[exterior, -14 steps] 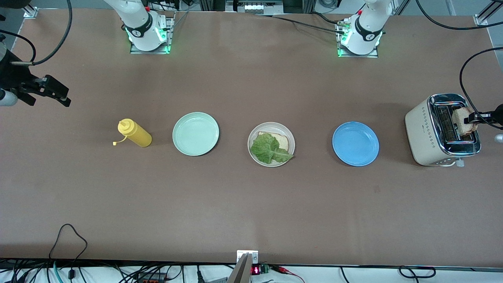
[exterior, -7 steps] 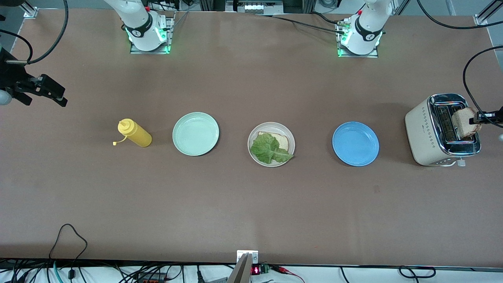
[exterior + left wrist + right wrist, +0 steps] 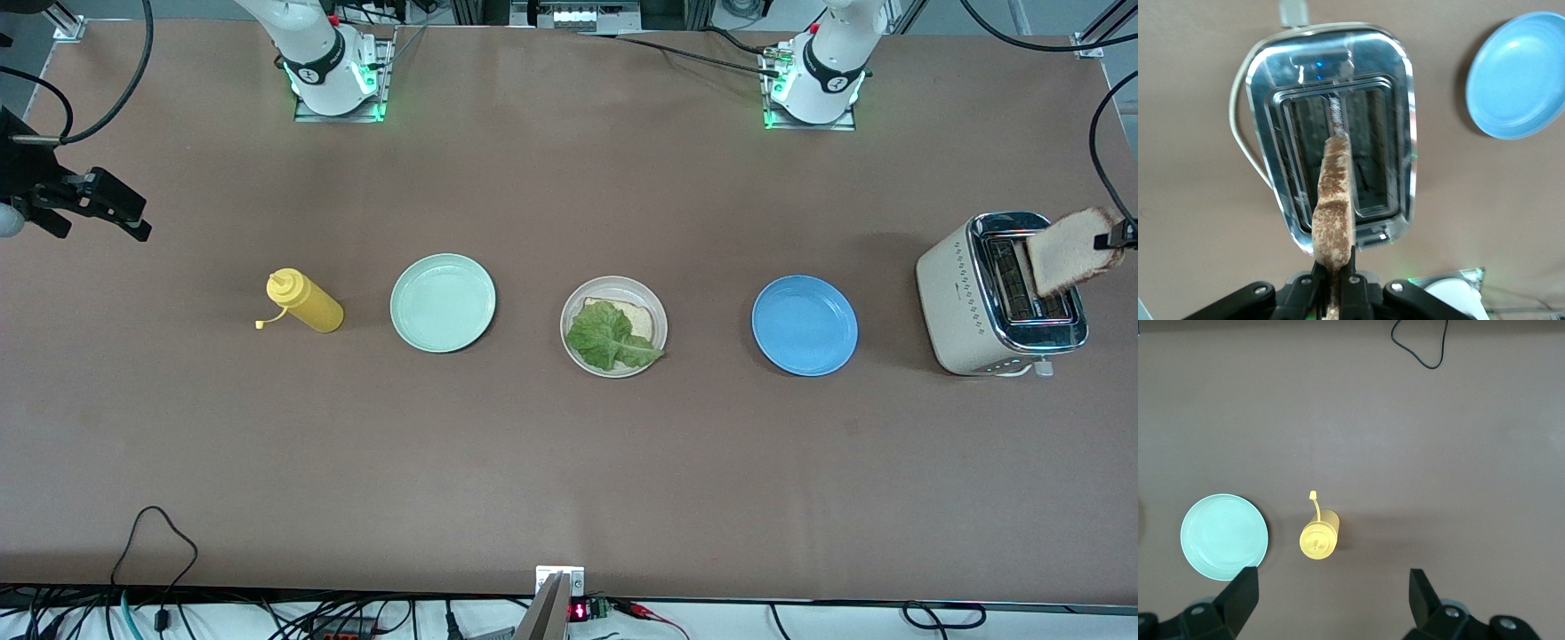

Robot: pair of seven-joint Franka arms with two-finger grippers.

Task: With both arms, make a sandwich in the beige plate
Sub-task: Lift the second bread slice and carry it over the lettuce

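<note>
The beige plate [image 3: 612,284] sits mid-table and holds a bread slice [image 3: 642,321] with a ruffled green lettuce leaf [image 3: 608,336] lying on it. My left gripper [image 3: 1117,238] is shut on the edge of a second toasted bread slice [image 3: 1069,252], which hangs clear above the toaster [image 3: 956,302]. The left wrist view shows that slice [image 3: 1333,200] edge-on, pinched in the left gripper [image 3: 1335,283] over the toaster's slots [image 3: 1338,153]. My right gripper [image 3: 132,213] hangs open and empty above the table at the right arm's end, with its fingers wide apart [image 3: 1331,597].
A yellow squeeze bottle [image 3: 307,303] [image 3: 1319,539] lies beside a mint-green plate [image 3: 443,302] [image 3: 1224,537] toward the right arm's end. A blue plate [image 3: 805,324] [image 3: 1518,77] sits between the beige plate and the toaster.
The left gripper has closed on the bread slice and lifted it up out of the toaster slot. The right gripper has drifted slightly outward and holds still.
</note>
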